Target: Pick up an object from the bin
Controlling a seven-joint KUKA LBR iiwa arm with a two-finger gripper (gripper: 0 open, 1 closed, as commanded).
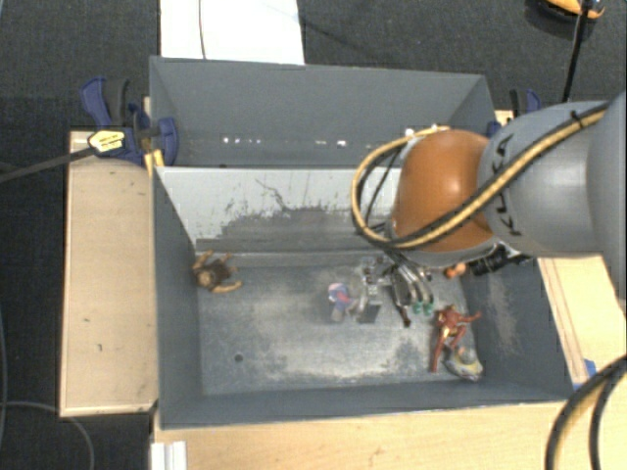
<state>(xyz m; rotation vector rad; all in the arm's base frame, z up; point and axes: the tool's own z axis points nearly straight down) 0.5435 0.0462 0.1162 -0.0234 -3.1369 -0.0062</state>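
My gripper [385, 308] hangs low over the middle of the bin floor, just right of centre, open with nothing between its fingers. A small purple, pink and blue thing [340, 298] lies right beside the left finger, on its outer side. By the right finger sits a small green piece [423, 308]. A red-brown toy figure [450, 331] lies a little further right, towards the front, with a pale yellowish thing [466, 364] at its lower end.
A brown lumpy thing [216, 274] lies alone at the back left of the floor. A small orange bit [453, 272] shows under the arm at the right. The arm and its orange cover hang over the bin's right back part.
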